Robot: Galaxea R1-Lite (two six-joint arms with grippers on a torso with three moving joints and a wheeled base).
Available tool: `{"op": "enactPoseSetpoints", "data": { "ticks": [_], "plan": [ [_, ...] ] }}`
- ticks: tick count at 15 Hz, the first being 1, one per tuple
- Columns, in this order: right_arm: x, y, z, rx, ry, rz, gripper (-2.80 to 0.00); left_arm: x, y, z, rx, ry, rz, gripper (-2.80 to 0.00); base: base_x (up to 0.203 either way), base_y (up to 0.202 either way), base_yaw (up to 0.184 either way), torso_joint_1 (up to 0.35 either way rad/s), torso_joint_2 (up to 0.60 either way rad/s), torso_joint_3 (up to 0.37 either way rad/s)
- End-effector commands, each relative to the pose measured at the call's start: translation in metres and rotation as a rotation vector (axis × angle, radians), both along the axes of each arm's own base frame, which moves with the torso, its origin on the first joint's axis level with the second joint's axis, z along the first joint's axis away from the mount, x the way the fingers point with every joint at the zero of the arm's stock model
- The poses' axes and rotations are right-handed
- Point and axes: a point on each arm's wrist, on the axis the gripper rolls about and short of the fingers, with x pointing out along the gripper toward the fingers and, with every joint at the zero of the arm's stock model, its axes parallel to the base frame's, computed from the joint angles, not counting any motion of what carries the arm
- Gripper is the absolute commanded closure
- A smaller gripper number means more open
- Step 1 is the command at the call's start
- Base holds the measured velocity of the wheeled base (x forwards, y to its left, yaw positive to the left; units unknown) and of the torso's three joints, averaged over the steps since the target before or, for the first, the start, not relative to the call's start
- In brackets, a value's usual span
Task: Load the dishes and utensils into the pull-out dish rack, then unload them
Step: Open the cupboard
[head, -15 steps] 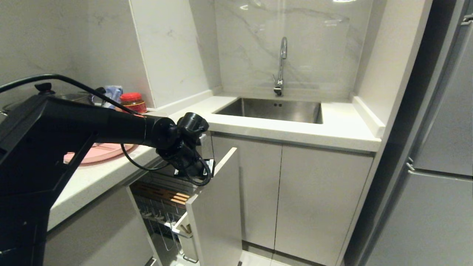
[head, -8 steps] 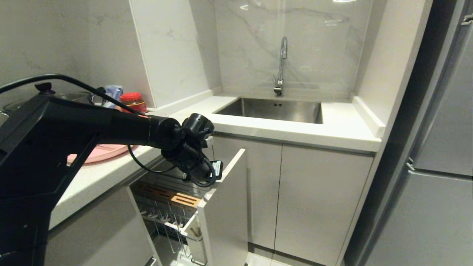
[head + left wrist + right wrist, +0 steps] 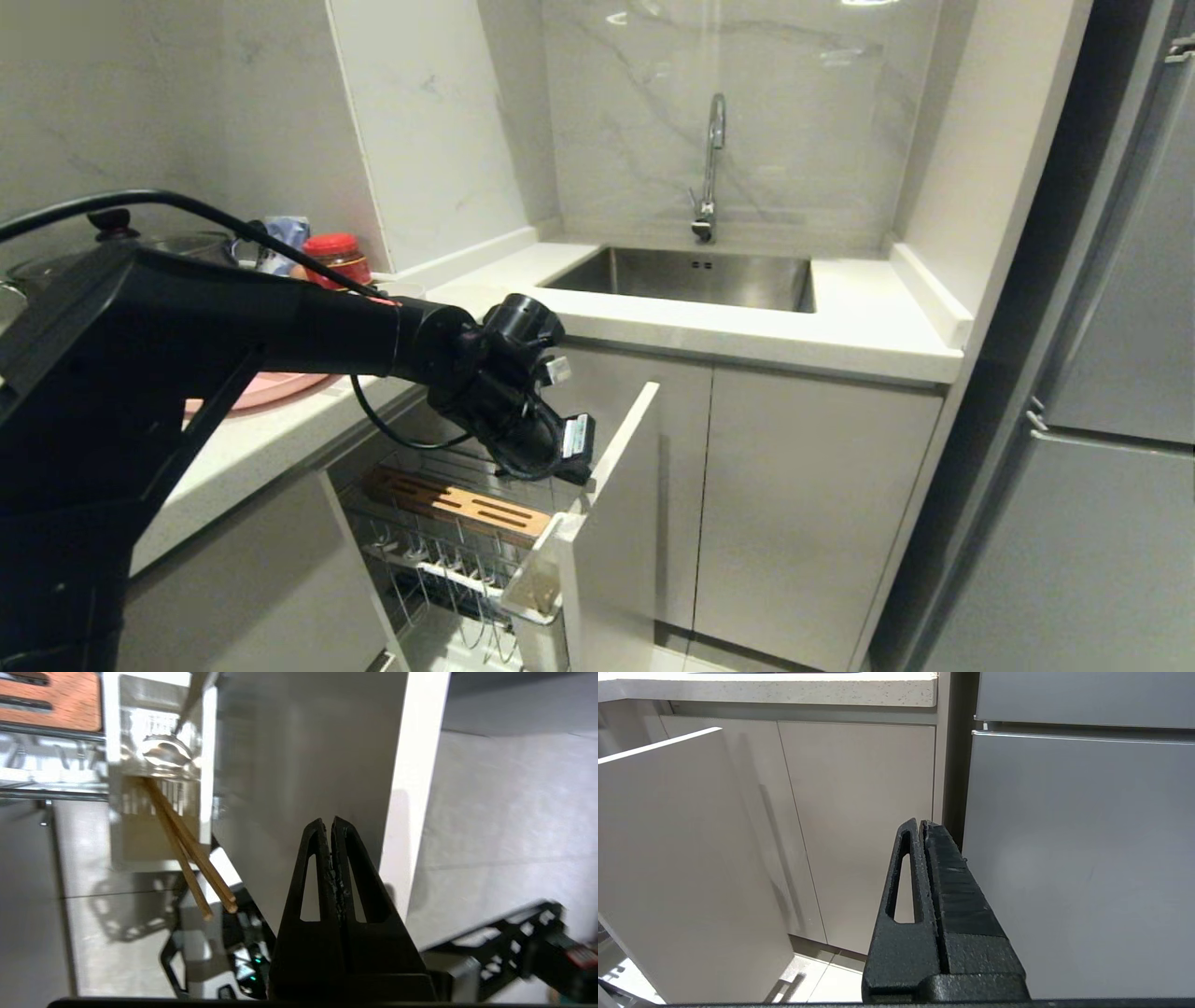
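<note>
L gripper (image 3: 331, 826) has its black fingers pressed together w/ nothing between them; it sits at the top inner edge of the pale grey drawer front (image 3: 616, 523), tips just behind the panel's white top edge. In the head view the L gripper (image 3: 579, 467) is at the end of the black arm that reaches across from the left, wrist angled down toward the panel.

Pull-out dish rack (image 3: 448, 551) stands drawn out from under the counter: chrome wire basket, a slotted wooden plate-holder strip (image 3: 457, 504) lying across its top, a white plastic cutlery caddy (image 3: 537, 597) at the front, right against the inside of the drawer front. From the L wrist cam the caddy (image 3: 156, 765) holds a pair of light wooden chopsticks (image 3: 187, 849), leaning, their ends poking out past the caddy rim. A shiny metal piece shows in the caddy too; can't tell what it is.

Pale-pink plate (image 3: 280, 387) lies flat on the white counter (image 3: 840, 336), mostly hidden by the arm. Behind it a red-lidded jar (image 3: 334, 257) and a lidded steel pot (image 3: 177, 245). Steel sink (image 3: 691, 275) w/ tap (image 3: 711, 168) further back.

R gripper (image 3: 924, 833) hangs low, fingers together, empty, facing the cabinet doors and grey fridge (image 3: 1078, 858).
</note>
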Motion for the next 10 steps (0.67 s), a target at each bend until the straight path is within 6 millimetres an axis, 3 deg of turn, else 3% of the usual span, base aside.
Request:
{"op": "enactPoseSetpoints", "data": {
  "ticks": [1, 10],
  "plan": [
    [0.002, 0.000, -0.007, 0.000, 0.026, 0.000, 0.00, -0.005, -0.006, 0.001, -0.027, 0.021, -0.025, 0.00, 0.000, 0.000, 0.000, 0.000, 0.00, 0.000],
    [0.002, 0.000, -0.007, 0.000, 0.026, 0.000, 0.00, -0.026, -0.038, -0.009, -0.054, 0.100, -0.076, 0.00, 0.000, 0.000, 0.000, 0.000, 0.00, 0.000]
  ]
}}
